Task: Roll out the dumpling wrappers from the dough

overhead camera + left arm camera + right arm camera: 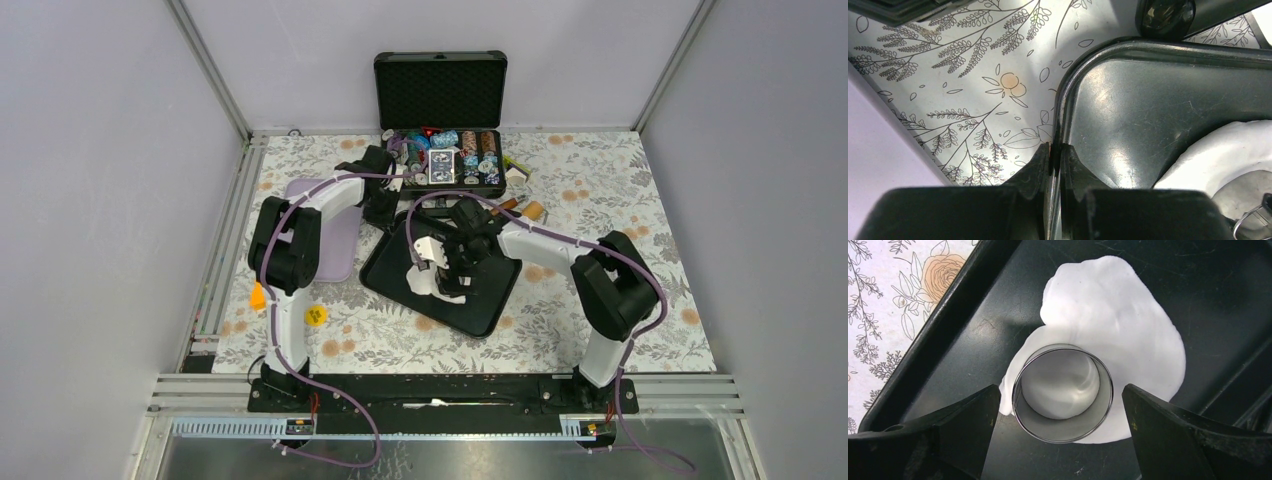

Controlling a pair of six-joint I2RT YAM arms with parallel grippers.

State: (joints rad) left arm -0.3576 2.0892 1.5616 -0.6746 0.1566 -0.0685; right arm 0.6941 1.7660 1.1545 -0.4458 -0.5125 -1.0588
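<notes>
Here, steel ring [1063, 436] on dough [1128, 325]

We see a black tray [492, 296] mid-worktop on a floral cloth [620, 180], w/ a steel ring cutter [1066, 435] standing upright in it. At the back: an open black case [440, 92] w/ poker chips [478, 148] & cards [443, 165]. Left of the tray, a lilac board [340, 250]. Nearer us, a small yellow disc [316, 316] & an orange bit [258, 297] at the cloth's left edge.
</notes>
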